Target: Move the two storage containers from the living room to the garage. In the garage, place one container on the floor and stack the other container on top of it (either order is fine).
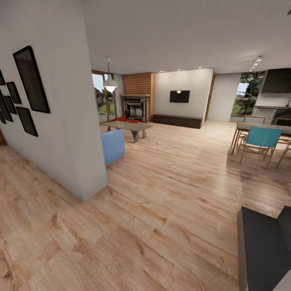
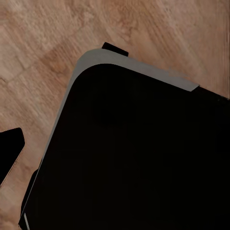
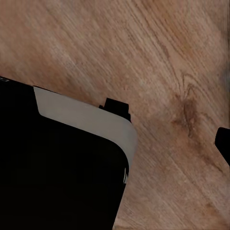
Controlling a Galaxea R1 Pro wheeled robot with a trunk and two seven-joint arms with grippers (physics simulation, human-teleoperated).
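The living room lies ahead across the light wood plank floor (image 1: 169, 194). Far off, two orange-red storage containers (image 1: 121, 119) (image 1: 132, 121) show partly behind a low coffee table (image 1: 128, 126), in front of the dark fireplace (image 1: 136, 107) and red brick chimney (image 1: 139, 84). In the left wrist view one dark fingertip (image 2: 9, 151) hangs over planks, beside my black, grey-rimmed base (image 2: 134, 143). In the right wrist view another dark fingertip (image 3: 224, 143) shows at the frame's edge, near the base (image 3: 57, 167). Neither holds anything that I can see.
A white wall (image 1: 60, 121) with black frames juts out close on the left. A blue seat (image 1: 113, 146) stands behind its corner. Dining table and teal chair (image 1: 260, 141) are at the right. Dark steps fill the lower right corner.
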